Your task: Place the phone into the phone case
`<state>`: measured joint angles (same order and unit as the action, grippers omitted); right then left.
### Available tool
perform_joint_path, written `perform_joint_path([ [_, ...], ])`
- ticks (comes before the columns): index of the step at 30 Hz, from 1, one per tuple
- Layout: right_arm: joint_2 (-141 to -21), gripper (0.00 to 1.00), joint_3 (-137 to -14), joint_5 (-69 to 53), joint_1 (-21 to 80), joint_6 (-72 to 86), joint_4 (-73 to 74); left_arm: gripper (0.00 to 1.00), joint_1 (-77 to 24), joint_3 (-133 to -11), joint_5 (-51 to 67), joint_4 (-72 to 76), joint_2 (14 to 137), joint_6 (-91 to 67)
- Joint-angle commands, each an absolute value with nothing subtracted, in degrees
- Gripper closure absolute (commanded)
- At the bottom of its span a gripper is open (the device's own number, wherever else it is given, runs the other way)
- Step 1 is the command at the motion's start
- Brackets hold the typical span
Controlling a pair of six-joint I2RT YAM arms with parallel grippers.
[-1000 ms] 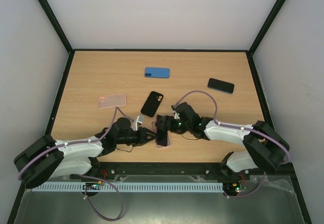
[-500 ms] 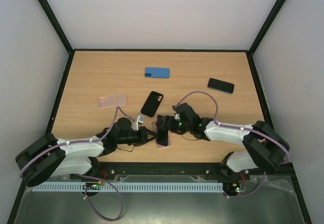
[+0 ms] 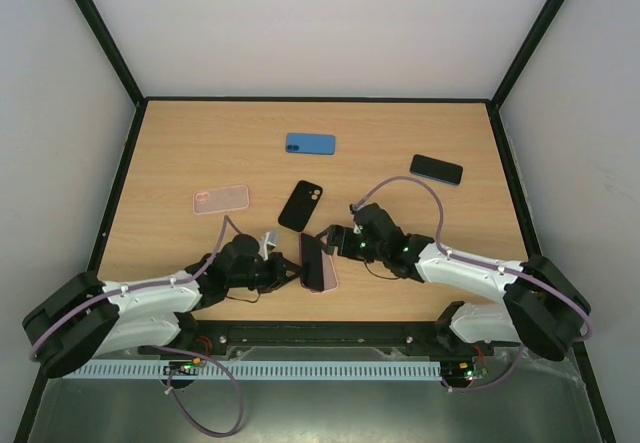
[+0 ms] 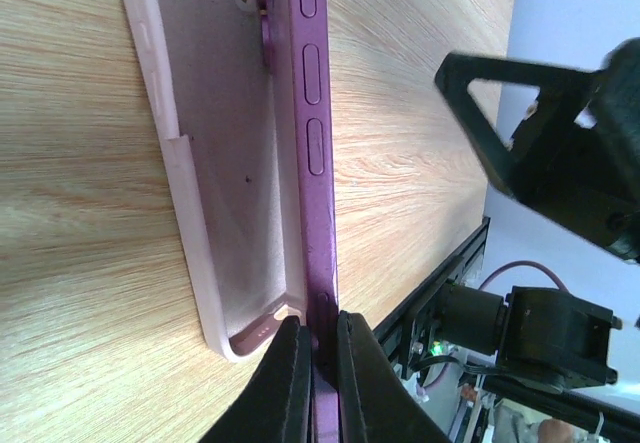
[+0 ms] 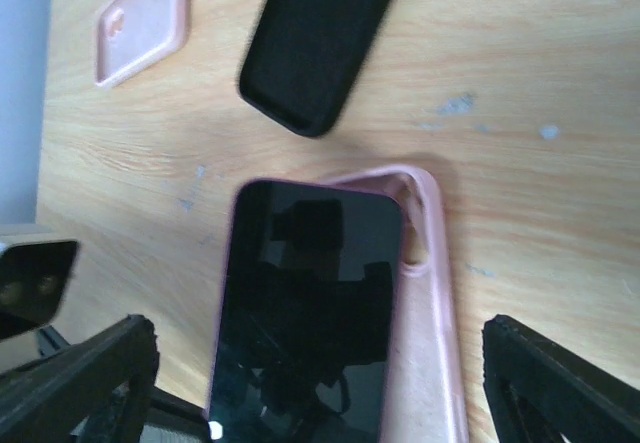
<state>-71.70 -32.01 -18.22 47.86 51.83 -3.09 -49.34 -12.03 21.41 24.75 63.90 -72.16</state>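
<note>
- While my left gripper (image 4: 318, 331) is clamped tight on the purple phone (image 4: 316, 163), its two fingers (image 4: 288, 383) pinch the thin side rail close to one end.
- My right gripper (image 3: 336, 239) hangs just above the same phone at its 2 o'clock, jaws spread wide and holding nothing; in its own wrist view a fingertip shows at each bottom corner.
- That phone is tipped up on one long side, screen toward my right wrist camera, not lying flat.
- Beneath it lies the pink case (image 4: 225, 163), open side up on the table (image 3: 200, 143). One long wall and the camera cut-out are uncovered beside the phone.
- From the phone, a black case (image 3: 300, 205) lies near at 11 o'clock.
- Another pale pink case (image 3: 220, 200) sits farther out at 10 o'clock.
- Well apart, a blue case (image 3: 310, 143) lies at 12 o'clock and a dark phone (image 3: 436, 169) at 2 o'clock.
</note>
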Motion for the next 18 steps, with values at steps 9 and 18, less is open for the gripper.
perform_joint_path([
  [9, -73.9, 0.42, -22.9, -21.2, 48.1, 56.3, -11.2, 0.98, -49.6, -12.5, 18.6, 22.4, 62.9, -75.0],
  [18, -76.1, 0.66, -20.0, -23.6, 48.2, 59.9, -18.0, 0.98, -49.7, -12.6, 18.7, 24.4, 63.7, -75.2],
])
